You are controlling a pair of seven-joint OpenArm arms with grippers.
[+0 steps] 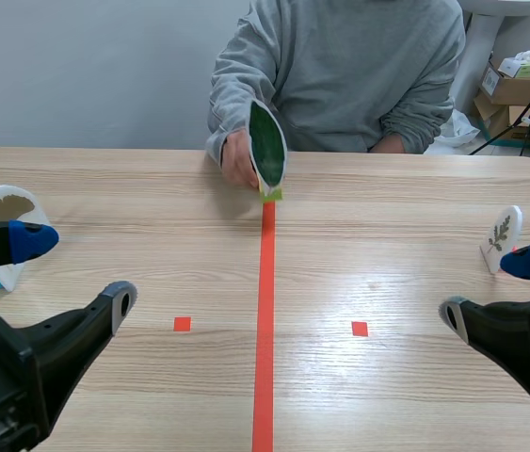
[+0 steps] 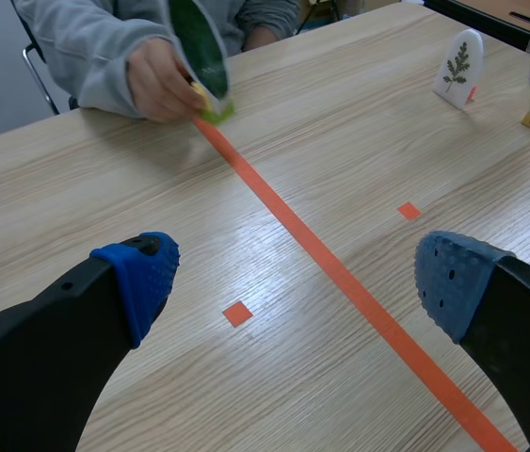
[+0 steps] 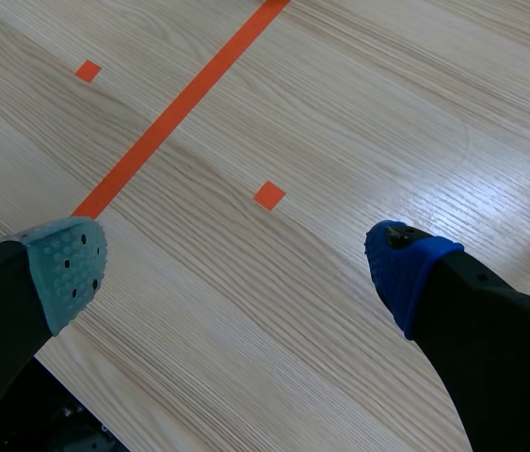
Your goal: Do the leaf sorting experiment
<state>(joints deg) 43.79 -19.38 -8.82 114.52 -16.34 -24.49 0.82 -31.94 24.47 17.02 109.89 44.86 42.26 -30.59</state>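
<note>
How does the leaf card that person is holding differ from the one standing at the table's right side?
The held card shows one broad dark green leaf filling it; the right-hand card shows a small feathery sprig on white. The held card is in a person's hand at the orange line's far end; the right-hand card stands alone, untouched. Both are upright oval leaf cards.

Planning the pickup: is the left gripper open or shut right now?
Open. In the left wrist view the left gripper has its fingers wide apart, with only table between them.
</note>
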